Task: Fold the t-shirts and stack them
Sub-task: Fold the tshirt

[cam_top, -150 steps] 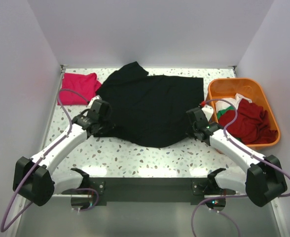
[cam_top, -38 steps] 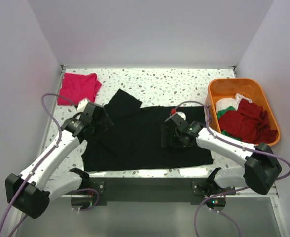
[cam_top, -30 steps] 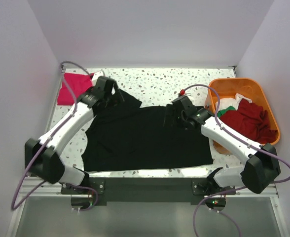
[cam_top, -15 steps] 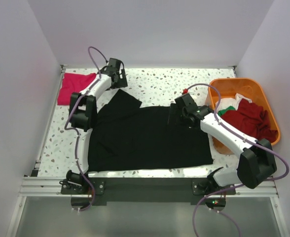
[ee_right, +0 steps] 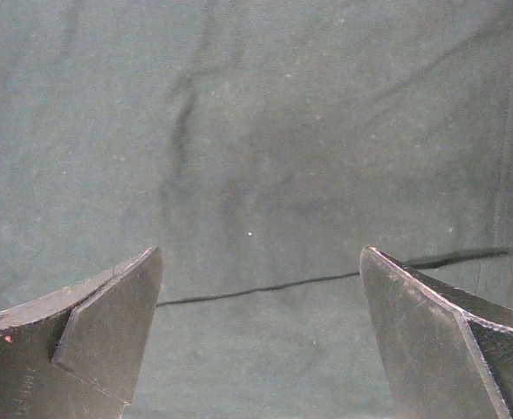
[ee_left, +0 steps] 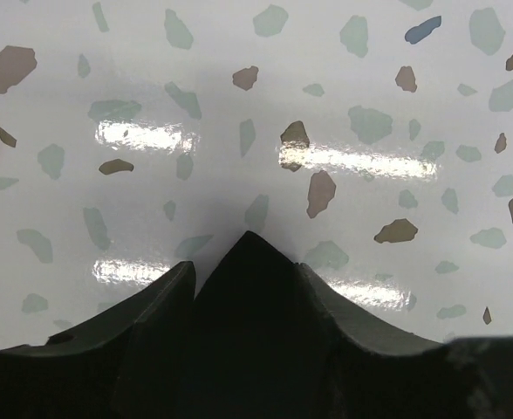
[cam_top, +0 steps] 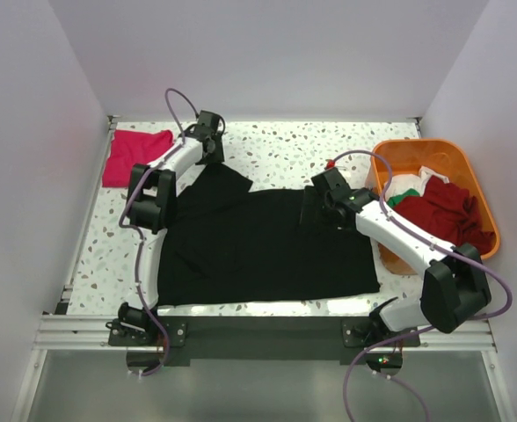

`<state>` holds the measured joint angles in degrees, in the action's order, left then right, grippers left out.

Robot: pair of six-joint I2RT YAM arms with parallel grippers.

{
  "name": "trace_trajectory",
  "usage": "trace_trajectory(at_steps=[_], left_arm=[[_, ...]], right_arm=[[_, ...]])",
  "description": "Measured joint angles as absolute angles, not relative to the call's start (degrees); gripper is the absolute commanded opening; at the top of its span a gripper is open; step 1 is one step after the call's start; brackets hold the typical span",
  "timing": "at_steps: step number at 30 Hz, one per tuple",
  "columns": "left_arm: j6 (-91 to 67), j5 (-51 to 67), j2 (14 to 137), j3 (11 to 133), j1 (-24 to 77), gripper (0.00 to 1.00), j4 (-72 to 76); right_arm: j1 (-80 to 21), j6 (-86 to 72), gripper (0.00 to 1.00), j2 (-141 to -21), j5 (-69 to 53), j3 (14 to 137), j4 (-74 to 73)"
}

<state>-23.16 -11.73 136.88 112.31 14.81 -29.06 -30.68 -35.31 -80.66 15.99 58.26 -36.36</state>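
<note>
The black t-shirt lies spread flat across the middle of the table, one sleeve pointing to the back left. My left gripper reaches far back to that sleeve's tip. In the left wrist view its jaws stand narrowed, with a point of the black t-shirt filling the gap between them. My right gripper hovers open over the shirt's upper right part; between its fingers shows only flat black t-shirt with a thin fold line. A folded pink-red t-shirt lies at the back left.
An orange tub stands at the right edge, holding a dark red t-shirt with green and white cloth beside it. Bare speckled table runs behind the black shirt. White walls close in on three sides.
The black shirt has been drawn toward the near edge. My left arm swung to the back sleeve tip and its jaws narrowed on it. The right gripper moved up-left and opened.
</note>
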Motion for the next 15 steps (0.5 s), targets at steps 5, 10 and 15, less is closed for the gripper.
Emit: trace_trajectory(at_steps=[5, 10, 15], left_arm=[[-23.1, -11.7, 136.7, 111.7, 14.8, 0.16, -28.4], [-22.9, -10.6, 135.6, 109.7, 14.8, 0.00, -26.5], [-21.9, -10.7, 133.3, 106.2, 14.8, 0.00, -25.3]], right_arm=[[-30.2, -35.3, 0.99, -80.7, 16.3, 57.6, -36.4], [-29.1, -35.6, 0.99, -81.0, 17.4, 57.6, -36.3], [-28.3, -35.7, 0.99, -84.9, 20.5, 59.1, -36.4]])
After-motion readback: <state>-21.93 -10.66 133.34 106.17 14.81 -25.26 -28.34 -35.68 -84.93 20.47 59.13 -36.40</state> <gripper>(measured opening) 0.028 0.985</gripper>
